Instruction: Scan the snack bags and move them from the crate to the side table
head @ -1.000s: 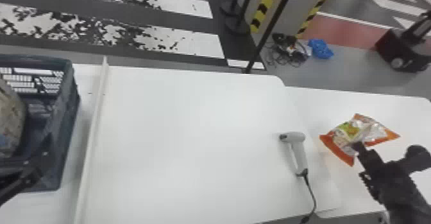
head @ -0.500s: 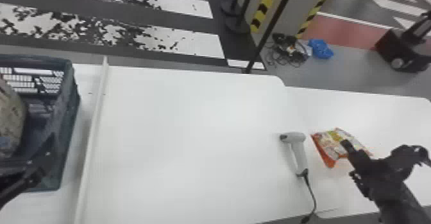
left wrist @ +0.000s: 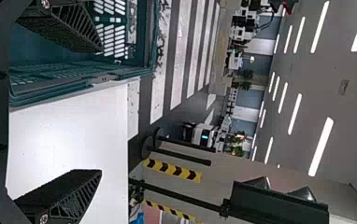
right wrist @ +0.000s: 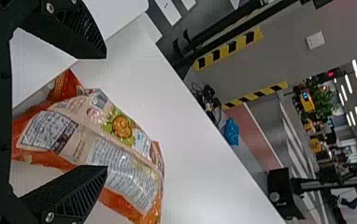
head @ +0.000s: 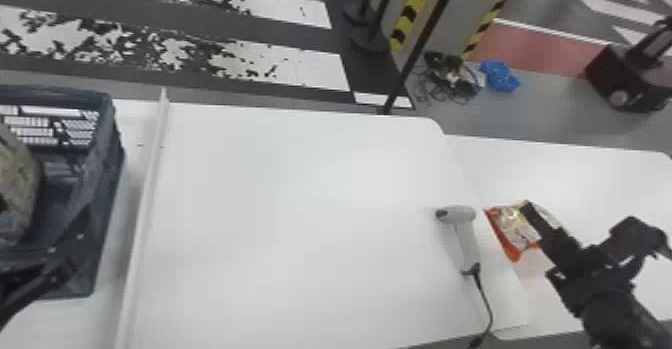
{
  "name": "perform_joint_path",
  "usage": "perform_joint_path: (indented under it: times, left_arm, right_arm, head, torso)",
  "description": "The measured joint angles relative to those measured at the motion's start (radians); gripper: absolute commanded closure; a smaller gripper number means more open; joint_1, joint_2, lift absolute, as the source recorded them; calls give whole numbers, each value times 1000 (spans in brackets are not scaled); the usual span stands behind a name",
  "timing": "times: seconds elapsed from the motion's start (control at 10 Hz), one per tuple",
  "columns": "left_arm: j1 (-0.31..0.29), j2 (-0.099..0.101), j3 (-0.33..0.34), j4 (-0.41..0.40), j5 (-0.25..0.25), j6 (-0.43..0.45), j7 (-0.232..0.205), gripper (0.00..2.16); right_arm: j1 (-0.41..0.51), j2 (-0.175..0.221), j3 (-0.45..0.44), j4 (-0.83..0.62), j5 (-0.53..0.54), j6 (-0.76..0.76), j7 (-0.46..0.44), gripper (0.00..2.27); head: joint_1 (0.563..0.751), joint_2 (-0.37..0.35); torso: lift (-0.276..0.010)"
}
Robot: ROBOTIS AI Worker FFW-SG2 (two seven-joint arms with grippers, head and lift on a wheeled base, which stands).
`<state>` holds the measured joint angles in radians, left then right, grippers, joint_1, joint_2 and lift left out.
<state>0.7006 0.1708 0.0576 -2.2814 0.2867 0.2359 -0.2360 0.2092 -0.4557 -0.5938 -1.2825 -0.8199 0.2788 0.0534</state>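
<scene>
right gripper: fingers spread, over the orange-and-white glossy snack bag. bag lies on the white side table. can't tell from here if fingers touch it.

left gripper: parked at the near left by the blue-green slotted plastic crate, fingers spread too. beige patterned bag sits in the crate.

right wrist view gives the bag's back panel, orange ends and a food picture with green leaves; head view has a finger across it. head view also gives the light grey handheld scanner, just left of the bag, on the white main table, black cable running toward the near edge. left wrist view adds the ceiling with long white lights.

surface: both tabletops smooth, white, side table to the right of main. white raised strip runs near-far between crate and scanner.

room: black-and-white striped floor at the far left, yellow-black hazard tape, tangled black cables beside a blue crumpled item on the floor.

print: text blocks on the bag's panel, plus a small white wall plate; plate too small to read.
</scene>
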Motion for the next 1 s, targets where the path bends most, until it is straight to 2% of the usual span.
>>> perform_joint_path:
  times: [0.4,0.5,0.7,1.0]
  left_arm:
    - [2,-4,-19,-13,-10,2,30,70]
    - [4,-5,-27,-15,-17,3,37,70]
    - [5,-5,-62,-20,-42,3,84,70]
    - [0,-8,-102,-21,-67,11,100,70]
  right_arm:
    - [179,92,77,-387,112,-101,87,113]
    - [221,112,128,-479,172,-154,85,113]
    - [291,157,236,-626,266,-237,64,113]
    - [341,236,409,-721,342,-265,34,113]
  head:
    - [695,-350]
    - [695,-350]
    - [695,-350]
    - [695,-249]
  torso:
    - [-87]
    - [-87]
    - [-87]
    - [-87]
